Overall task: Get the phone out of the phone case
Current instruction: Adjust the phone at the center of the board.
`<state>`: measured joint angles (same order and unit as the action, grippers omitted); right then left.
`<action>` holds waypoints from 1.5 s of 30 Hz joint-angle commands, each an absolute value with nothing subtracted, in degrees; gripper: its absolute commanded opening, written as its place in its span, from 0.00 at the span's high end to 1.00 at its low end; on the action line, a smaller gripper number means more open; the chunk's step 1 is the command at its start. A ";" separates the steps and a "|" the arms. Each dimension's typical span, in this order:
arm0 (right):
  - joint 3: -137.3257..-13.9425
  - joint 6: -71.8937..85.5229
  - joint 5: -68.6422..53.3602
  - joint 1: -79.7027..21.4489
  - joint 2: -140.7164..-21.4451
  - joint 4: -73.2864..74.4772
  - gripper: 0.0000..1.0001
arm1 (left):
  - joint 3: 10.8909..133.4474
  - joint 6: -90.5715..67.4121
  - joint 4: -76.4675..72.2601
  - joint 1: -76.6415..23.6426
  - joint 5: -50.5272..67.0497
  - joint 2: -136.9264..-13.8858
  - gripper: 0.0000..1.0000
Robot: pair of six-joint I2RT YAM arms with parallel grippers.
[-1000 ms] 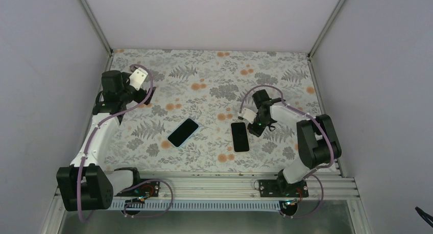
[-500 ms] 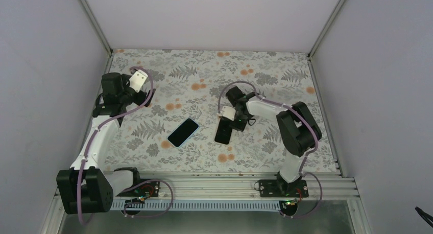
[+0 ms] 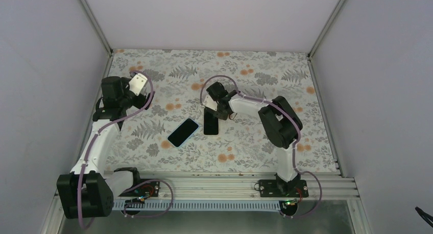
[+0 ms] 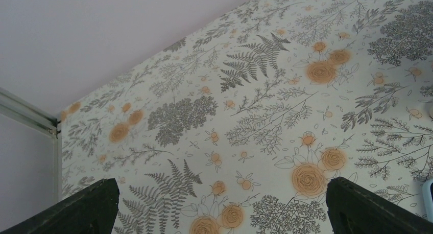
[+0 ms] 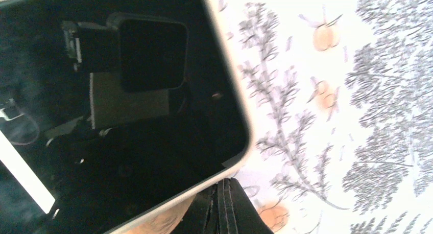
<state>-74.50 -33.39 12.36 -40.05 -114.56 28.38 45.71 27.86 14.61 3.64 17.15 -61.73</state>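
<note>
While the left hand [image 3: 143,91] hangs open, the right hand [image 3: 213,107], grip unclear, tops the phone [image 3: 210,124] beside its apparent case [image 3: 183,132]; release seems next.

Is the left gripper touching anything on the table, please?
No, the left gripper hangs open over bare floral tablecloth, holding nothing.

High rear overview; wrist views low over table [image 4: 265,116]
</note>
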 commanded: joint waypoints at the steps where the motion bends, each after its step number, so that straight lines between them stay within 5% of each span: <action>1: -77.53 -35.00 12.59 -40.20 -119.62 27.05 0.96 | 45.06 27.86 12.21 4.04 17.14 -60.86 0.00; 20: -90.71 -34.75 -6.58 -44.78 -124.64 36.62 0.96 | 42.83 28.85 11.28 5.49 18.28 -60.46 0.00; 21: -90.24 -34.19 -4.57 -44.82 -123.96 35.68 0.91 | 42.81 29.10 11.44 5.68 18.32 -60.26 0.00; 23: -88.61 -32.76 0.57 -44.70 -121.45 33.13 0.60 | 42.64 29.62 11.66 6.09 18.05 -59.70 0.00; 25: -85.43 -31.73 3.09 -44.41 -117.34 31.61 0.15 | 42.46 30.29 12.03 6.77 17.89 -59.20 0.00; 26: -84.02 -31.46 3.62 -44.34 -115.26 32.09 0.02 | 42.46 30.65 12.23 7.15 17.85 -59.02 0.00; 45: -71.81 -14.14 -14.77 -46.70 -102.56 44.85 0.00 | 46.74 29.05 16.42 9.48 17.79 -61.72 0.00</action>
<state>-74.46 -17.85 -11.57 -45.28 -104.84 43.64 43.86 29.98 14.50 9.21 18.04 -60.62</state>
